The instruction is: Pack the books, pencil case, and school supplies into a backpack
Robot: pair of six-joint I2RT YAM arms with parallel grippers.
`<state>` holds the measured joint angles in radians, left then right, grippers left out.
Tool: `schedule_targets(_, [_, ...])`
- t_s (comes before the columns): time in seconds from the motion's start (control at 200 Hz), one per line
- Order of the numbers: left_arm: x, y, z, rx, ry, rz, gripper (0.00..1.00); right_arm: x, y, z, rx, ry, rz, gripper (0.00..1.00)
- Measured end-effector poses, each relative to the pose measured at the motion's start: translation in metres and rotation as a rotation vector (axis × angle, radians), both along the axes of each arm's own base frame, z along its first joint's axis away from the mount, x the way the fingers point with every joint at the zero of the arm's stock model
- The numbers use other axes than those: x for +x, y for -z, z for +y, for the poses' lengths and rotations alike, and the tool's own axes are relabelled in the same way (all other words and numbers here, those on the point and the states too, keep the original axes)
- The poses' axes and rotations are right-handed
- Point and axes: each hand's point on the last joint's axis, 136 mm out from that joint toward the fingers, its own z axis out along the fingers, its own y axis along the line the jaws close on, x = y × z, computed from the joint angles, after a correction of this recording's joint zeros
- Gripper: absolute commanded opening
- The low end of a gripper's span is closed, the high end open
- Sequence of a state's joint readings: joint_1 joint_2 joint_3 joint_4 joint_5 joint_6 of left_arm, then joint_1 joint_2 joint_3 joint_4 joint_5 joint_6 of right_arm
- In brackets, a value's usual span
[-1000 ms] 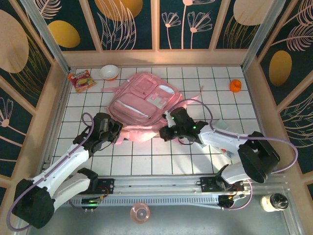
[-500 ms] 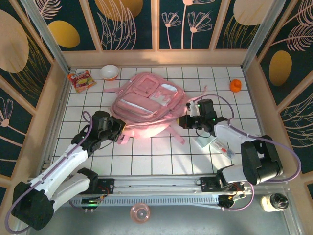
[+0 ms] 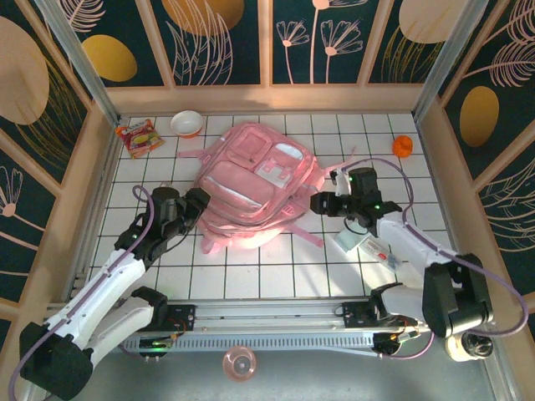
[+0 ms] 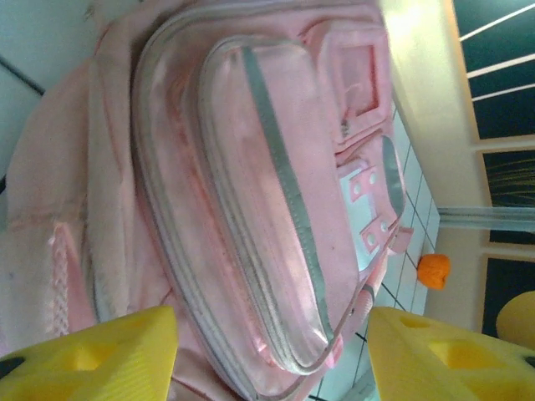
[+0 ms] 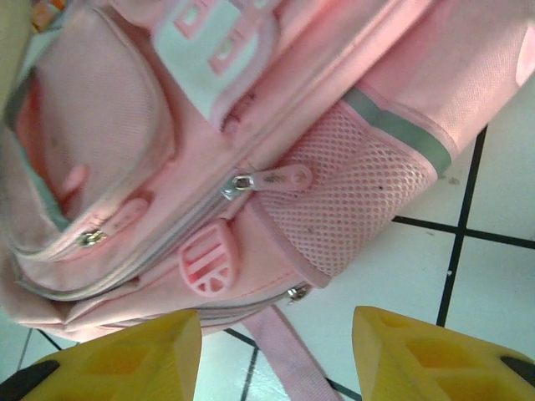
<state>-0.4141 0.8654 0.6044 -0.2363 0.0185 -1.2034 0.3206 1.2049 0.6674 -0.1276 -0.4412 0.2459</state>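
The backpack [image 3: 251, 180] lies flat at the middle of the tiled table [image 3: 251, 276], front pockets up, and your packing is plainly unfinished. The pencil case [image 3: 361, 244] lies out on the tiles at the bag's 4 o'clock, partly under the right arm, so that item at least is left to load.

The right wrist view shows a zip pull [image 5: 266, 179] lying along a seam that looks closed, and a mesh side pocket [image 5: 351, 196] with nothing visible in it. In the left wrist view the long front pocket [image 4: 251, 209] looks zipped and flat. Whether the books or the school supplies are already inside, the shut fabric hides from you.

Your left gripper [image 3: 194, 203] is at the bag's 8 o'clock edge, its yellow fingers [image 4: 92, 355] spread apart with nothing between them. Your right gripper [image 3: 321, 203] is at the bag's 3 o'clock, just beside the mesh pocket, its fingers [image 5: 435, 351] likewise parted and empty.

As a judgement, a compartment must be unzipped before anything more goes in.

Off the job, a snack packet [image 3: 138, 136] lies at 10 o'clock, a white bowl [image 3: 186, 123] at 11 with contents too small to tell, and a small orange thing [image 3: 403, 146] at 2
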Motion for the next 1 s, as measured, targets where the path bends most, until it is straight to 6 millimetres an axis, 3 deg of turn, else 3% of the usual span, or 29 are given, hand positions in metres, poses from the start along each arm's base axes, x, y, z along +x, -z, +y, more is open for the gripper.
schedule_targets(0.14, [0.014, -0.019, 0.002, 0.131, 0.049, -0.110, 0.65, -0.004, -0.012, 0.009, 0.040, 0.006, -0.001, 0.49])
schedule_targets(0.305, [0.043, -0.030, -0.002, 0.275, 0.099, -0.194, 0.65, -0.007, -0.007, 0.036, 0.092, -0.008, 0.047, 0.45])
schedule_targets(0.41, [0.069, -0.023, -0.013, 0.338, 0.141, -0.196, 0.64, -0.006, 0.011, 0.052, 0.102, -0.011, 0.102, 0.47])
schedule_targets(0.53, [0.088, 0.003, -0.019, 0.383, 0.168, -0.163, 0.61, 0.008, 0.035, 0.052, 0.084, 0.056, 0.164, 0.49])
schedule_targets(0.631, [0.085, 0.030, -0.021, 0.384, 0.187, -0.124, 0.62, 0.021, 0.047, 0.053, 0.079, 0.092, 0.188, 0.48])
schedule_targets(0.811, [0.055, 0.080, -0.019, 0.310, 0.203, -0.025, 0.64, 0.031, 0.057, 0.058, 0.083, 0.102, 0.194, 0.48])
schedule_targets(1.001, [0.028, 0.084, -0.026, 0.193, 0.194, -0.035, 0.65, 0.033, 0.056, 0.058, 0.093, 0.105, 0.171, 0.48])
